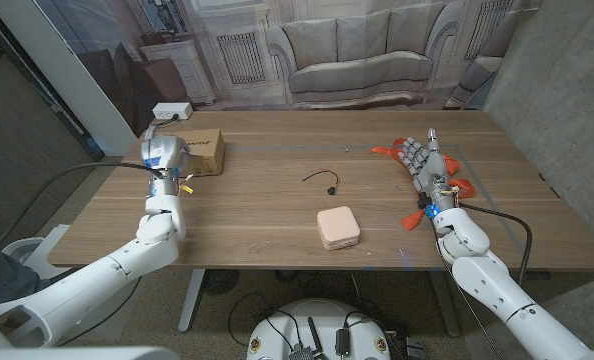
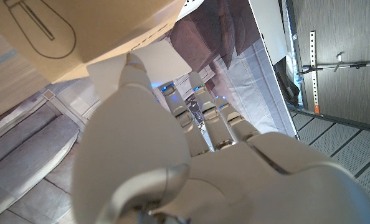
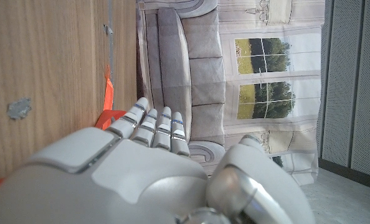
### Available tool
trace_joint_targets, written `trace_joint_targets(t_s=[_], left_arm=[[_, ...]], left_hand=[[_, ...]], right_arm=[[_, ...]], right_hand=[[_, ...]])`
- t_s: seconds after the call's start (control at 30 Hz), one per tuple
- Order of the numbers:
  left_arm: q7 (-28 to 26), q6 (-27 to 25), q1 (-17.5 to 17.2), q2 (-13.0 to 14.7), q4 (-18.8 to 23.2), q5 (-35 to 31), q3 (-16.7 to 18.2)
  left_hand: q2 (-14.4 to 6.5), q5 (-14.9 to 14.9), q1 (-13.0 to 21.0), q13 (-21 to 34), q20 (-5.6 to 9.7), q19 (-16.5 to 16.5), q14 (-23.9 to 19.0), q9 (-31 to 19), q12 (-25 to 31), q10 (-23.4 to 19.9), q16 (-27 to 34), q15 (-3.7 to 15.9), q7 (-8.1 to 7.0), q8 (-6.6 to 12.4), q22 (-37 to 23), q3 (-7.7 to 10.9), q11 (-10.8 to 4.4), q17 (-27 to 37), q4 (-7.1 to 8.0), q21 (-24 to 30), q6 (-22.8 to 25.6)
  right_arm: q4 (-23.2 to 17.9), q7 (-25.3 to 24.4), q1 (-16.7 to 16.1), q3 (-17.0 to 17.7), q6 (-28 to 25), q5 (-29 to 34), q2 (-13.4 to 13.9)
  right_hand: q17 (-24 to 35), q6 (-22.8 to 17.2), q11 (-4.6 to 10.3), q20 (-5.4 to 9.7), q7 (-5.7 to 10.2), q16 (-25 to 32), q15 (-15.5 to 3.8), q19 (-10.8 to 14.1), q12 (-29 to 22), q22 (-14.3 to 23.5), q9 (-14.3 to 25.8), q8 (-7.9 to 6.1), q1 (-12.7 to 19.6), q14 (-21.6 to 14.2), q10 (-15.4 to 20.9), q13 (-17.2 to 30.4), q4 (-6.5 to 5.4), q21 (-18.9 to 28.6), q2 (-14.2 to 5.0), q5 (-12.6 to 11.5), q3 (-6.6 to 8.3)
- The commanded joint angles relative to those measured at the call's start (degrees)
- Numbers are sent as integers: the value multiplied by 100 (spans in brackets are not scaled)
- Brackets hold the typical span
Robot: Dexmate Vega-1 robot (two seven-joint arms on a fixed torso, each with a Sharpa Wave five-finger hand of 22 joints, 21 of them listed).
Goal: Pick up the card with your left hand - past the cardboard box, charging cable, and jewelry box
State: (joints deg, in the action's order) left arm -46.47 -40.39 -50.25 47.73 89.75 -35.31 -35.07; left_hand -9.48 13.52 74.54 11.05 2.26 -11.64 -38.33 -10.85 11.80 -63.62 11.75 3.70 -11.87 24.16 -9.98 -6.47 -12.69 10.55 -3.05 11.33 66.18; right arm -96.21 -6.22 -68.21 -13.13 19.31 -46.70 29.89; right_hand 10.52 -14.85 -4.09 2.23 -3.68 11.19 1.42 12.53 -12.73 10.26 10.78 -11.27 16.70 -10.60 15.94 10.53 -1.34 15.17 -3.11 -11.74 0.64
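Your left hand (image 1: 163, 152) is raised beside the cardboard box (image 1: 203, 150), pinching the white card (image 2: 162, 61) between thumb and fingers at the box's edge. Mid-table lie the charging cable (image 1: 324, 179) and pink jewelry box (image 1: 337, 227). Your right hand (image 1: 423, 165) holds nothing, fingers extended near orange tape (image 1: 384, 151).

A staged test room: a printed backdrop (image 1: 377, 50) of a sofa and panelled walls hangs behind the wooden bench (image 1: 267, 215), beside bare concrete.

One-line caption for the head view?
Left hand raised beside the cardboard box; charging cable and jewelry box mid-table; right hand waits.
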Motion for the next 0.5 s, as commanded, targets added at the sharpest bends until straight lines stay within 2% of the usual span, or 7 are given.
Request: trace_joint_targets(t_s=[0.03,0.5], left_arm=[[291,-194,4,37,206,-17,35],[650,-447,-8,168,627,-110,67]], left_hand=[[14,-9,25,12,460,-64,-58,-12,-5,-55,-33,807,-5,30,-21,-21,9,4,49,32,88],[29,-20,48,10,456,-42,-28,-4,-26,-83,-61,805,-6,27,-21,-18,8,0,64,22,128]], right_arm=[[-66,-21,-30,7,26,42,13],[-32,61,-35,21,58,-3,17]], right_hand=[[28,-60,-1,9,-3,-18,3,67,18,34,30,-24,-12,-64,47,27,-16,-13,-19,10,-27],[28,-50,-1,4,-13,-20,-3,75,22,35,30,-19,-12,-63,40,27,-12,-31,-23,9,-31]])
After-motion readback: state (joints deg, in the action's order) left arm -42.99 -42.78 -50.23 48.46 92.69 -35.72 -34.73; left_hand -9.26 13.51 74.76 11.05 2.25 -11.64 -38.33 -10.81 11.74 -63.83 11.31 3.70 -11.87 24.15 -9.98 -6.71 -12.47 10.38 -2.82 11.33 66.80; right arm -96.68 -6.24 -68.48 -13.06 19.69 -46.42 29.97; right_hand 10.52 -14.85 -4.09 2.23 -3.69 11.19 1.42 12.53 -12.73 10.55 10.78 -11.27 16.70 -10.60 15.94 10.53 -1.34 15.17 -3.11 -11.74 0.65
